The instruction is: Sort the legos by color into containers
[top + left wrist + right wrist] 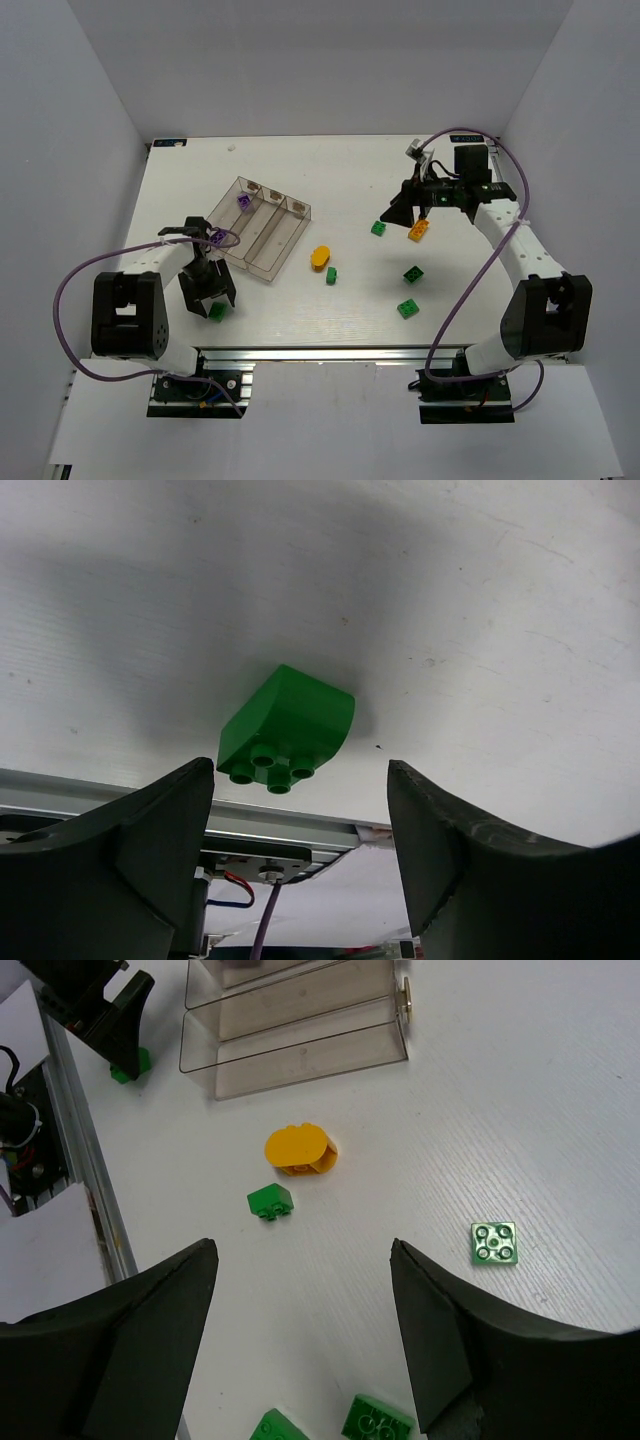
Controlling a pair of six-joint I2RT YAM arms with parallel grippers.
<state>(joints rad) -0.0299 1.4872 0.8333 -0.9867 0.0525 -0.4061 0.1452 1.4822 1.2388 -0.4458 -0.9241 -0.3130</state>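
Note:
The clear three-compartment tray [262,232] stands left of centre, with a purple brick [243,201] in its far end. My left gripper [208,298] is open, low over a green brick [216,311] near the table's front edge. In the left wrist view that brick [285,730] lies on the table just ahead of the open fingers [160,830], not touched. My right gripper [400,213] is open and empty, above the table beside an orange brick [419,232] and a green brick [378,228]. A yellow oval brick [320,258] lies at centre.
Green bricks lie loose on the table [331,275], [413,274], [408,308]. The right wrist view shows the tray [290,1020], the yellow oval [298,1148], a small green brick [270,1201], a flat green brick [495,1243] and the aluminium front rail [95,1210].

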